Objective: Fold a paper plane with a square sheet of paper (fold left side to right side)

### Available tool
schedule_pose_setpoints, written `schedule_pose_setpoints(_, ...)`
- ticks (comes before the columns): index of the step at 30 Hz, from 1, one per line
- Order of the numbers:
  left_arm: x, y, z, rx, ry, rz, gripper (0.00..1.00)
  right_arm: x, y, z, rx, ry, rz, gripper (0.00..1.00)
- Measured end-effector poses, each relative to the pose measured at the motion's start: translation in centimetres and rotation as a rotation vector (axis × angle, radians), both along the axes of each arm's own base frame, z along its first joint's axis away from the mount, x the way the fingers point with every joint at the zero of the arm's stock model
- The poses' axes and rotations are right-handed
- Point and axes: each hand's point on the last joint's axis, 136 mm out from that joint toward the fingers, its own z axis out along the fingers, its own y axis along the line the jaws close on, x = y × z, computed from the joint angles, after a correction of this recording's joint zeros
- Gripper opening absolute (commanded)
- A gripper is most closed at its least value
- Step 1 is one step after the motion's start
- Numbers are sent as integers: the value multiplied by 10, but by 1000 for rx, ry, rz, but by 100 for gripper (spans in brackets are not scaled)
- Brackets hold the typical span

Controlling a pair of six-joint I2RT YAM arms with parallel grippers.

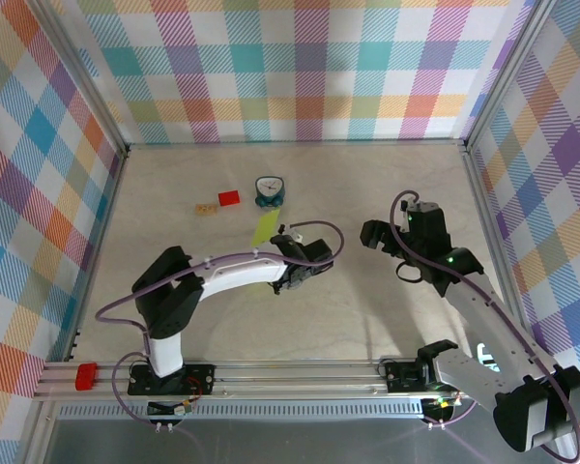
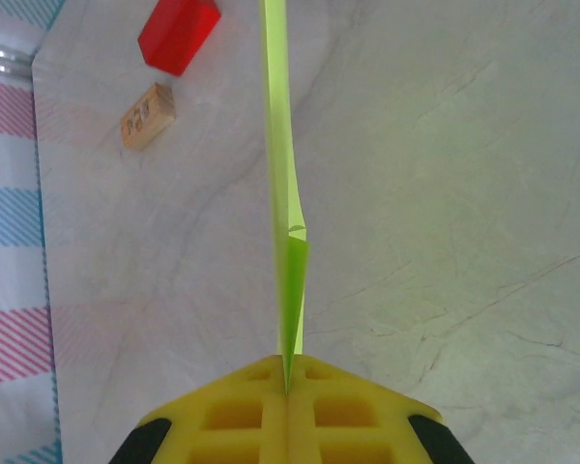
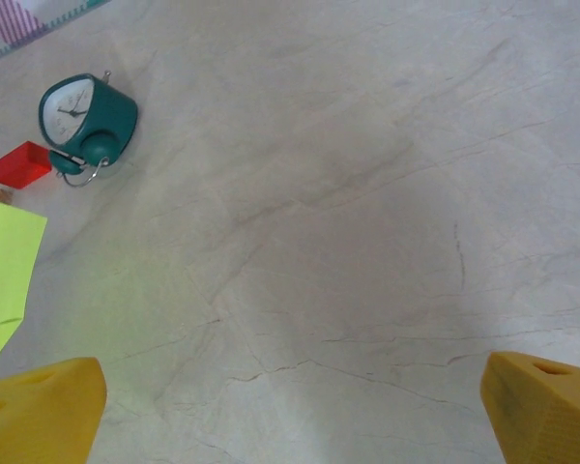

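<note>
Pinching paper plane [image 2: 292, 280], left gripper [image 2: 286, 389]

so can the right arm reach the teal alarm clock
Probably yes: the right claw is open and empty, bare table lies between it and the alarm clock, and the paper plane sits off that path.

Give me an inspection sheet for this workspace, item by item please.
Surface: pale marbled tabletop, no spills seen.
Job's things: slim lime-green folded paper plane, pinched edge-on in the left tool.
Clutter: small red block, small tan wooden block and teal alarm clock, grouped on the far side.
Tools: left tool shut on the paper plane; right tool open, holding nothing.
Cables: purple cables loop along both arms.
Surroundings: colourful plaid walls on three sides.
</note>
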Motion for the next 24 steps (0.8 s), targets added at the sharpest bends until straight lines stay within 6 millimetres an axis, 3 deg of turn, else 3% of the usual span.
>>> schedule_pose_setpoints(8, -10, -5, -30, -29, 89, 57, 0, -2, -13, -4, -13, 20, -37, 99)
schedule_pose_setpoints(16, -18, -36, -56, -189, 198, 75, 14, -2, -10, -15, 3, 68, -20, 99)
schedule_pose_setpoints(24, -23, -70, -68, -329, 287, 67, 26, -2, 2, -30, 35, 134, 26, 99)
